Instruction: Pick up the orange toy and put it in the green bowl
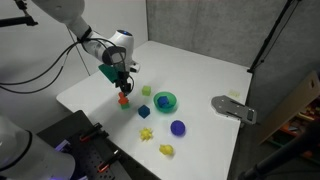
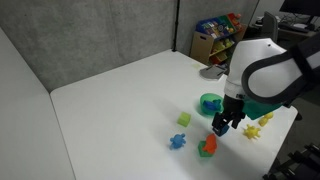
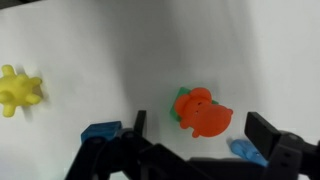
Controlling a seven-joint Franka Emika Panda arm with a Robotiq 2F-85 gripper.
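Jaws apart above orange toy [image 3: 203, 113], green bowl [image 1: 165, 101] in both exterior views

- No legible text, labels, brands, numbers or signs in any view.
- Colourful items on the shelf [image 2: 216, 28] in an exterior view: too small and blurred to read.
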